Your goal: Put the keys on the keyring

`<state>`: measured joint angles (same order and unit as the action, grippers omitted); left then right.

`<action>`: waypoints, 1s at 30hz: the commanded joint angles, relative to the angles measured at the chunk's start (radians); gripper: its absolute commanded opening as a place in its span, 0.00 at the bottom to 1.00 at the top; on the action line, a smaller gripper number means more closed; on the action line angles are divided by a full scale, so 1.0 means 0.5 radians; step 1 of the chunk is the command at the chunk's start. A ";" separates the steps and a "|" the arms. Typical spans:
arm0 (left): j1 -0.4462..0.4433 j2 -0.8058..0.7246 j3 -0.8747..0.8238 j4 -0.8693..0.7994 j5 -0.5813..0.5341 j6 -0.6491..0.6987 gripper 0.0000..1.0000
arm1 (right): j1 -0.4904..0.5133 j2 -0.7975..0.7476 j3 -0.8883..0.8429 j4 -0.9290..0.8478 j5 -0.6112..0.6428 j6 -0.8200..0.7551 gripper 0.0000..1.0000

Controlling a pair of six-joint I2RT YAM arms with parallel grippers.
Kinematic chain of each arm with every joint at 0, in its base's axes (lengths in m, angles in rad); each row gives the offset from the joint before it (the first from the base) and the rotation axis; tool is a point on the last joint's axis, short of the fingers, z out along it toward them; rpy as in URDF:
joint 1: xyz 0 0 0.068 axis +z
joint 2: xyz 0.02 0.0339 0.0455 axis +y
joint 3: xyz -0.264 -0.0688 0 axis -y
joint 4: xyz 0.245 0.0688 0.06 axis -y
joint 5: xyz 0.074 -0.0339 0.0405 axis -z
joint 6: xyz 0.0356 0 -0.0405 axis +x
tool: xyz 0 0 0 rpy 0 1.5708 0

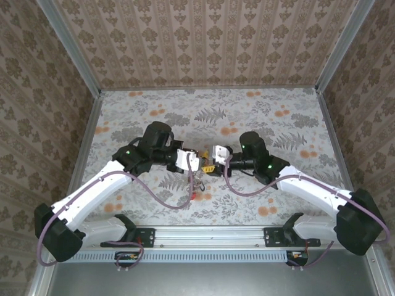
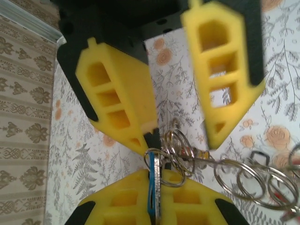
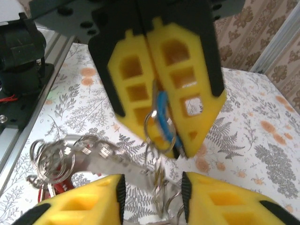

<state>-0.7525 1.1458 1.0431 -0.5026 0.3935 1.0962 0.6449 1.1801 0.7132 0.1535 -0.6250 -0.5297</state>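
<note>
The table's white cloth (image 1: 296, 111) is printed all over with grey fern sprays and orange roses, and the walls wear beige-brown wallpaper (image 1: 203, 37) in damask stripes. The white arm links with black joints (image 1: 92, 191) trail mauve cables (image 1: 247, 193). In the wrist views, yellow latticed plastic fingers (image 2: 117, 98) are backed in black, with a blue-headed silver metal key (image 2: 151, 197), shiny silver wire rings (image 2: 243, 180) and, lower left, a red tag (image 3: 55, 190).

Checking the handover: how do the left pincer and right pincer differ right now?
The left pincer is shut; the right pincer stands open. The left pincer clamps a blue key; the right pincer only has key rings between its fingers. Both have yellow fingers and meet tip to tip.
</note>
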 commanded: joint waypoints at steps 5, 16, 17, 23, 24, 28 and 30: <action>0.012 0.010 0.236 -0.128 -0.243 0.271 0.00 | -0.245 -0.401 -0.247 -0.059 -0.013 -0.014 0.65; 0.117 0.316 0.436 -0.046 -0.017 0.218 0.00 | -0.517 -0.948 -0.583 0.110 0.573 0.258 1.00; 0.092 0.362 0.458 -0.035 -0.004 0.206 0.00 | -0.532 -0.971 -0.608 0.133 0.639 0.289 0.99; -0.064 0.756 0.639 0.069 0.025 0.083 0.00 | -0.633 -1.129 -0.747 0.229 1.184 0.467 0.99; -0.089 0.838 0.699 0.086 0.032 0.059 0.00 | -0.656 -1.164 -0.772 0.252 1.257 0.497 0.99; -0.128 1.113 0.979 0.059 0.051 -0.028 0.00 | -0.750 -1.260 -0.828 0.248 1.383 0.572 1.00; -0.124 1.196 1.047 0.074 0.033 -0.054 0.00 | -0.776 -1.271 -0.842 0.230 1.375 0.589 0.99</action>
<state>-0.8181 1.7264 1.4914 -0.5037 0.3744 1.1202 0.2710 0.5625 0.3061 0.2394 -0.0200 -0.2886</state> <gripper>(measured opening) 0.055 0.995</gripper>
